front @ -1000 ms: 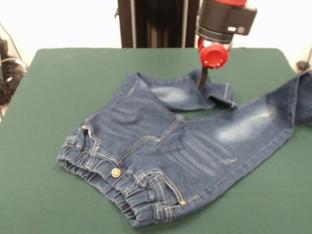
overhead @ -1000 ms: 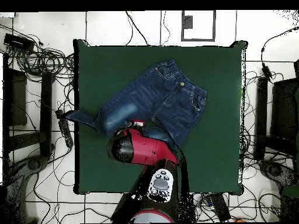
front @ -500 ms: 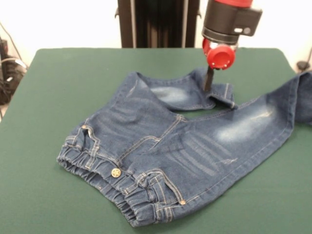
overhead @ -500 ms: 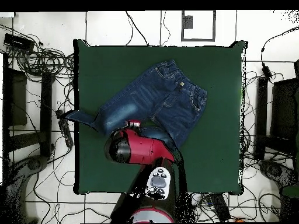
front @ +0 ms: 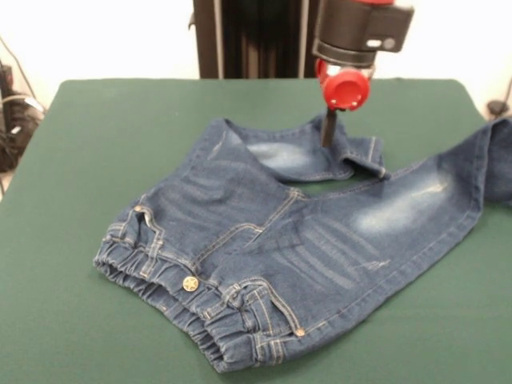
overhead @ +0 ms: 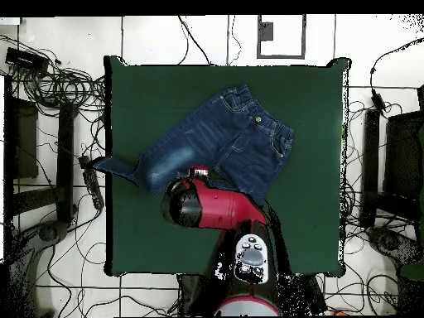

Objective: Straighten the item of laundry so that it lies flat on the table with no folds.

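Green felt is covering the bench (front: 96, 144), where the jeans (front: 280, 240) are lying rumpled; one leg is folding back, the other is trailing off a side edge; the pincer (front: 328, 128) is touching the folded leg, its jaws closed.

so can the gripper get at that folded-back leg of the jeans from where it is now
Probably yes. The gripper hangs right over the folded leg of the jeans, its tip at or just above the denim. Nothing stands between them, and the table around is free of obstacles.
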Motion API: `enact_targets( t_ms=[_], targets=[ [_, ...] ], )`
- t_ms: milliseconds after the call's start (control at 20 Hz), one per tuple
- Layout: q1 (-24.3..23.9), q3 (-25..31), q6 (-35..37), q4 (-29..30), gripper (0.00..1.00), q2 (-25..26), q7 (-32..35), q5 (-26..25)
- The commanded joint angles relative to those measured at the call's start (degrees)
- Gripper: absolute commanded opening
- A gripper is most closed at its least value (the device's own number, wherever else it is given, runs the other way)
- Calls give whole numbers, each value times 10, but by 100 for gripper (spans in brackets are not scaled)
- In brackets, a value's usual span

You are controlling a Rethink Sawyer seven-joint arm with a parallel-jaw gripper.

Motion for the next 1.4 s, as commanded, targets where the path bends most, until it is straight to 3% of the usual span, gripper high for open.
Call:
enact_targets(
  t_ms=[50, 250, 550, 1400],
  targets=[
    [-36, 78, 87, -29, 0, -16, -142, -36],
    [-92, 113, 138, -48, 0, -44, -186, -76],
    [-138, 152, 200, -74, 0, -67, -217, -114],
    [-197, 214, 213, -125, 0, -28, -287, -184]
  ],
)
